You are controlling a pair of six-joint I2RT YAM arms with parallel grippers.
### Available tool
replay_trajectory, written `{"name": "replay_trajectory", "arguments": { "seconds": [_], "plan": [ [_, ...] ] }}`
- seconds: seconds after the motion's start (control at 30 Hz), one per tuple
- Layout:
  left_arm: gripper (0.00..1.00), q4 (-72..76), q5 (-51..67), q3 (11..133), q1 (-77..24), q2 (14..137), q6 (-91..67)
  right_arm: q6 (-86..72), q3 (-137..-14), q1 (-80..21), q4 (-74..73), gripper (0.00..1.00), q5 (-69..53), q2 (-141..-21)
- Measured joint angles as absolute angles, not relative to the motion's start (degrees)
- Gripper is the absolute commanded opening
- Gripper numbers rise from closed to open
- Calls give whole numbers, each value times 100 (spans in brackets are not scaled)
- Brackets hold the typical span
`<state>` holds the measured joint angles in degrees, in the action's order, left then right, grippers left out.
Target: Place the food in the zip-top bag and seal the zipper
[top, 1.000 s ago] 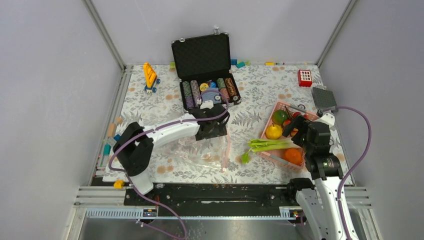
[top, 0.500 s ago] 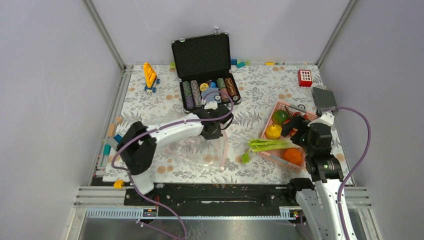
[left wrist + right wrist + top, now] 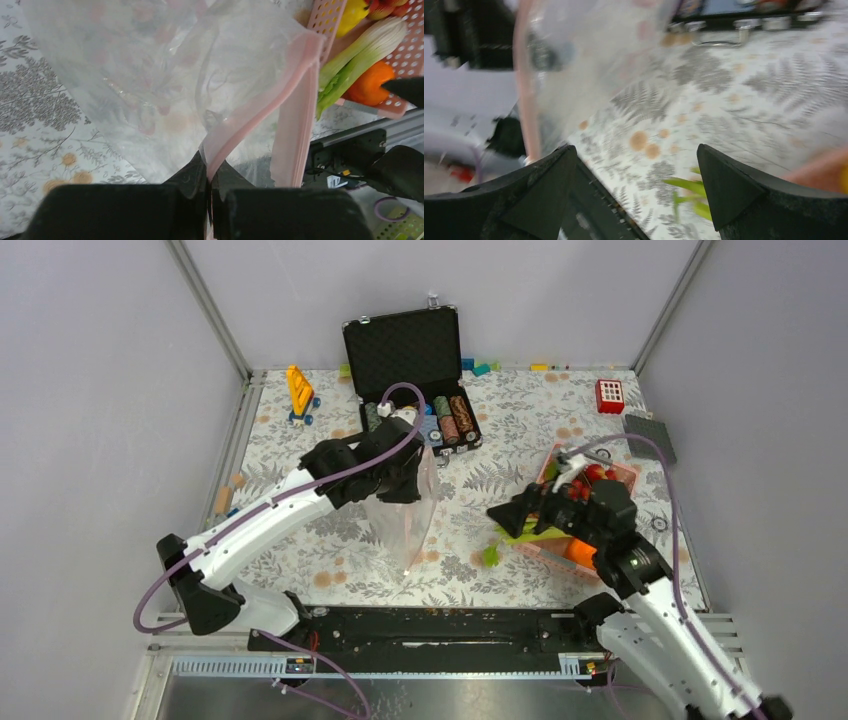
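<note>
Top external shows the left gripper (image 3: 209, 167), pinching the zipper (image 3: 260, 107), has lifted the bag (image 3: 405, 515); the right gripper (image 3: 635, 155) nears, spread and empty, food (image 3: 367, 82) still unloaded.

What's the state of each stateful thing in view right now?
clear crinkly plastic zip-top bag: lifted, hanging, no food visible inside.
pink zipper strip: unsealed, mouth gaping.
left fingers: shut on the bag's mouth edge.
right fingers: open, empty.
black hard-shell case: lid open.
pink perforated plastic basket: holding food.
long pale-green celery stalk: lying across the basket's edge.
</note>
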<state>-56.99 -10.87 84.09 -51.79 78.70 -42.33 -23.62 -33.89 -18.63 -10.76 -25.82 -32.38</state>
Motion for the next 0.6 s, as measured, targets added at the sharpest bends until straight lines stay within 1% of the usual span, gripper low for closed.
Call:
{"name": "replay_trajectory", "arguments": {
  "seconds": [0.1,0.2,0.37,0.57,0.6],
  "plan": [
    [0,-6114,-1066,8628,-5181,7992,-4141,-2383,-3717,-3194,-819,98,-2322,-3830],
    [0,-6401,-1072,8733,-5181,8119,-4099,-2399,-4211,-4110,-528,98,-1861,-4547],
    [0,-6744,-1105,8827,-5179,8248,-4099,-2541,-4685,-4818,-89,98,-963,-5443],
    [0,-6949,-1133,9045,-5179,8335,-4165,-2663,-5072,-5662,84,98,176,-6294],
    [0,-6965,-1135,9052,-5179,8335,-4167,-2696,-5098,-5708,75,96,360,-6396]
  ]
}}
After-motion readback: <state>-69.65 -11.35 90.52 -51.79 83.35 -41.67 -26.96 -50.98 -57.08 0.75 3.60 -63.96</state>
